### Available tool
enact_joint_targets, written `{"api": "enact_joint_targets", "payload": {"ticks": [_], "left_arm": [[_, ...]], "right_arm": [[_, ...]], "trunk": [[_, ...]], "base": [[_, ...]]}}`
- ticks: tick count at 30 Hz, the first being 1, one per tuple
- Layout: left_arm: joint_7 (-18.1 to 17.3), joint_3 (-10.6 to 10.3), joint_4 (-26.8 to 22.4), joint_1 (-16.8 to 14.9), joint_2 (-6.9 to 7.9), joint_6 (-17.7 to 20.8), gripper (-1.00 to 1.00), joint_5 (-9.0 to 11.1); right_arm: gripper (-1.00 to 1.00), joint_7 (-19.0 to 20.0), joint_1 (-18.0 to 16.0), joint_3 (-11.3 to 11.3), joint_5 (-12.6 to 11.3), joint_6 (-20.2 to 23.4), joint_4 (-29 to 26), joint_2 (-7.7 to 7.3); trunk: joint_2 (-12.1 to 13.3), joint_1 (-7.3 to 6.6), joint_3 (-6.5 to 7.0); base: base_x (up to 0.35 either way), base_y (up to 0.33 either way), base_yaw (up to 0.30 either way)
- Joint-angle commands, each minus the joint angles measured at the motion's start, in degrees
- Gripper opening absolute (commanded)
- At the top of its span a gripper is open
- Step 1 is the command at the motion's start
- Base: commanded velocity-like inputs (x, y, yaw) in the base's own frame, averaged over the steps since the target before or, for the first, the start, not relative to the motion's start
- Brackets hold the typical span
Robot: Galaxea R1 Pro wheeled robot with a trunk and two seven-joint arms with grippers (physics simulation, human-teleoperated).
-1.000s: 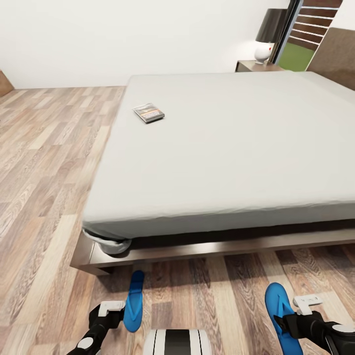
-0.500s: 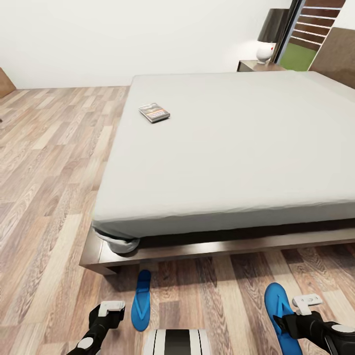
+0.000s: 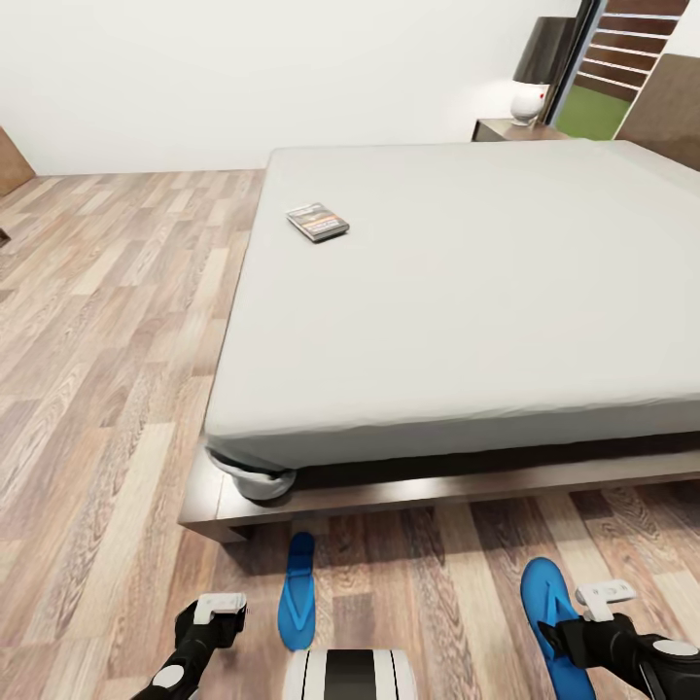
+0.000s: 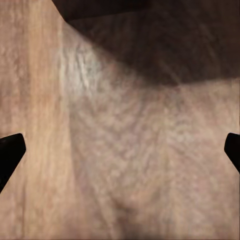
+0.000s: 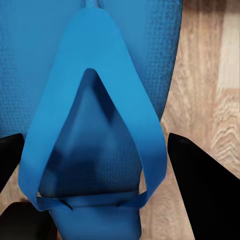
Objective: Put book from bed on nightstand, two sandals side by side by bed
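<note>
Holding our right gripper (image 3: 583, 622) low over the floor (image 3: 117, 321), we have one blue sandal (image 3: 546, 622) right at the fingers. In the right wrist view that sandal (image 5: 95, 100) sits between the two dark fingertips (image 5: 200, 185), its thong strap running up the middle; the jaws stand apart on either side of it, and we cannot tell whether they press on it. Off to that gripper's left, our left gripper (image 3: 209, 622) hangs just above the planks. Its wrist view gives us bare wood floor (image 4: 120, 165) with a dark fingertip (image 4: 10, 152) at each edge, so the jaws are spread wide with nothing between them. Just to the right of this gripper lies the second sandal (image 3: 297, 603), flat on the floor, pointing away from the bed (image 3: 467, 292), near its corner and well apart from the first. Ahead of both grippers the bed's dark frame (image 3: 389, 491) carries the pale grey mattress. Far ahead on the mattress, toward the left gripper's side, rests the book (image 3: 318, 222). Beyond the bed's far corner on the right stands the nightstand (image 3: 515, 129), a lamp (image 3: 533, 92) on top.
</note>
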Motion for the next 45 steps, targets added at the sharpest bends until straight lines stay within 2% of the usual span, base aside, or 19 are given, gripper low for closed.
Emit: {"api": "enact_joint_targets", "payload": {"ticks": [1,18,33,36,39,41,43,45], "left_arm": [[0.33,-0.49,0.0,-0.03,0.03,-0.14,1.0,0.38],[0.42,-0.49,0.0,-0.03,0.03,-0.08,1.0,0.38],[0.36,-0.49,0.0,-0.03,0.03,-0.16,1.0,0.36],[0.33,-0.49,0.0,-0.03,0.06,-0.17,1.0,0.3],[0.29,-0.53,0.06,-0.03,0.07,-0.17,1.0,0.19],[0.29,-0.55,0.07,-0.03,0.06,-0.15,1.0,0.16],[0.28,-0.56,0.08,-0.03,0.04,-0.11,1.0,0.09],[0.27,-0.57,0.08,-0.03,0.04,-0.1,1.0,0.04]], "right_arm": [[-1.0,0.54,-0.04,-0.06,0.56,0.16,-0.09,0.01],[-1.0,0.52,-0.02,-0.06,0.56,0.16,-0.09,0.01],[-1.0,0.44,-0.01,-0.18,0.58,0.18,-0.03,0.04],[-1.0,0.29,-0.04,-0.27,0.6,0.1,1.18,0.01],[-1.0,0.29,-0.38,-0.75,0.83,-0.9,4.82,-0.38],[-1.0,0.07,-0.5,-0.85,1.66,-1.15,5.58,-0.43],[-1.0,-2.2,-0.62,-0.82,5.8,-1.45,6.37,-0.4],[-1.0,-3.81,-0.65,-0.63,8.19,-1.57,6.57,-0.27]], "trunk": [[-0.01,-0.01,-0.04],[-0.01,-0.01,-0.04],[-0.01,-0.01,-0.04],[-0.01,-0.01,-0.04],[-0.01,-0.01,-0.04],[-0.01,-0.01,-0.04],[-0.01,-0.01,-0.04],[-0.01,-0.01,-0.04]], "base": [[0.0,0.186,0.0],[0.0,0.259,0.0],[0.0,0.099,0.0],[0.0,0.007,0.0],[0.0,0.002,0.0],[0.0,0.001,0.0],[0.0,0.0,0.0],[0.0,0.0,0.0]]}}
